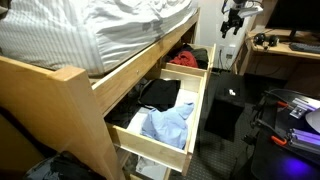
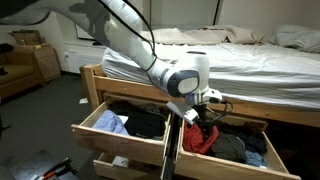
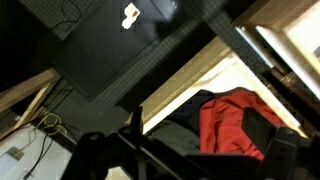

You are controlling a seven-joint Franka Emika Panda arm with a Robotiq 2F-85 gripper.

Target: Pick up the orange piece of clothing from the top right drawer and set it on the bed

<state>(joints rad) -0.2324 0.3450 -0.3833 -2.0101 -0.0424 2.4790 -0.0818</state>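
The orange piece of clothing (image 2: 201,138) lies crumpled in the top right drawer (image 2: 222,172), beside dark clothes. It also shows in the wrist view (image 3: 228,120) and in an exterior view (image 1: 186,58). The drawer is pulled out, and its pale wood wall (image 3: 190,85) crosses the wrist view. My gripper (image 2: 191,112) hangs high above the drawer's front edge, well above the garment. In the wrist view its fingers (image 3: 190,162) are spread wide and hold nothing. The bed (image 2: 250,55) with white striped bedding (image 1: 110,30) rises right above the drawers.
The matching drawer (image 2: 120,150) is also open, with a light blue shirt (image 1: 165,125) and black clothes (image 1: 158,92). A lower drawer (image 2: 125,165) sticks out below. A black box (image 1: 225,105) stands on the floor in front. A desk (image 1: 290,45) is behind it.
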